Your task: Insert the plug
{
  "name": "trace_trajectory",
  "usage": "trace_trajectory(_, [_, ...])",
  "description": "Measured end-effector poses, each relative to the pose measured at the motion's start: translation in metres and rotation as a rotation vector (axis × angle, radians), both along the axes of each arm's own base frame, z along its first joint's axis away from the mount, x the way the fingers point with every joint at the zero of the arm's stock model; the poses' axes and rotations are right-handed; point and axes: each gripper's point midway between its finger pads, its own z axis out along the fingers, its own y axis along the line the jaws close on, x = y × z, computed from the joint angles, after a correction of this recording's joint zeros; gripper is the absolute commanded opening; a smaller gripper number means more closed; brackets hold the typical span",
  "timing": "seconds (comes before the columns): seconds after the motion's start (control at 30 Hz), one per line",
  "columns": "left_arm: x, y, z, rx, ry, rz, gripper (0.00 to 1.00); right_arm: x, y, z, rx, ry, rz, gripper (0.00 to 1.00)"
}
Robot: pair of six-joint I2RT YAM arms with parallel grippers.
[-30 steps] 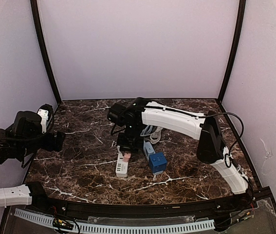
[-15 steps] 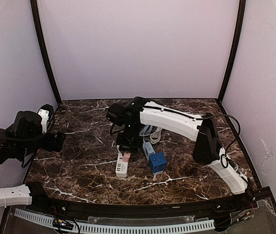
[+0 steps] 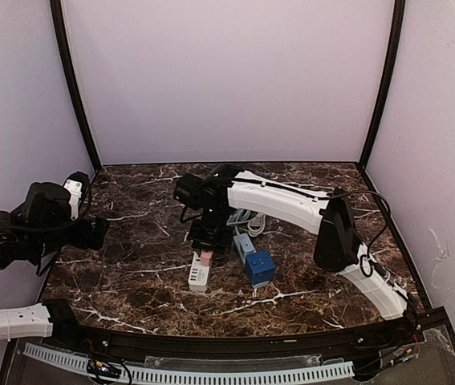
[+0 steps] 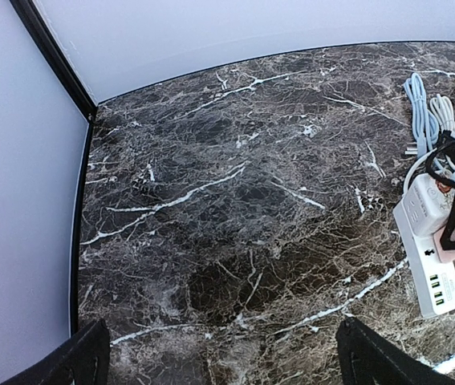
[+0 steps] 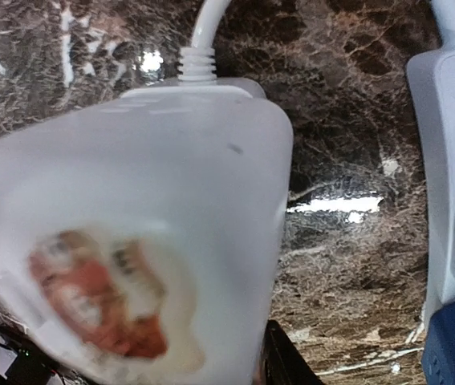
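Overhead view of a dark marble table (image 3: 131, 281) between pale walls. Near the middle of the frame, a white power strip (image 3: 199, 277) lying lengthwise, with a pink plug (image 3: 206, 258) standing on its top face, about midway along. Directly over the plug, the right gripper (image 3: 209, 243), pointing down at the end of a long white arm reaching in from the lower right. In the left wrist view, at the right edge, black fingers (image 4: 452, 227) close at the pink plug; cannot tell whether clamped on it or letting go. Just right of the strip, a blue cube adapter (image 3: 260, 267), with loose white cable (image 3: 253, 218) above it. At the left edge of the overhead frame, the left gripper (image 3: 92, 233), fingers spread wide, holding nothing, well apart from the strip. Right wrist view: mostly a blurred close-up of the strip's cable end with a reddish spot; pink plug not clearly visible there.

Judged progress: late. Plug apparently at or in its socket; depth of seating too small to tell. Probably left to do: a final press if not fully home, then a release and a lift clear.
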Motion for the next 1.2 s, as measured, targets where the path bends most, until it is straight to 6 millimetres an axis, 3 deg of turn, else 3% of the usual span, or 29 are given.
trace_trajectory(0.17, [0.0,0.0,0.0,0.0,0.0,0.0,0.99,0.001,0.001,-0.028,-0.028,0.004,0.005,0.44])
trace_trajectory(0.43, [0.0,0.0,0.0,0.001,0.001,0.001,0.99,0.004,0.004,-0.026,-0.003,-0.019,0.006,0.56])
trace_trajectory(0.6, [0.0,0.0,0.0,0.001,0.0,0.001,0.99,0.01,0.013,-0.012,0.05,-0.054,0.012,0.62])
trace_trajectory(0.8, [0.0,0.0,0.0,0.001,0.0,0.001,0.99,0.016,0.024,0.021,0.147,-0.111,0.014,0.59])
trace_trajectory(0.97, [0.0,0.001,0.0,0.002,-0.001,0.003,0.99,0.014,0.018,0.043,0.18,-0.138,0.012,0.53])
trace_trajectory(1.2, [0.0,0.001,0.0,0.003,-0.002,0.005,0.99,0.005,0.0,0.044,0.158,-0.134,0.016,0.42])
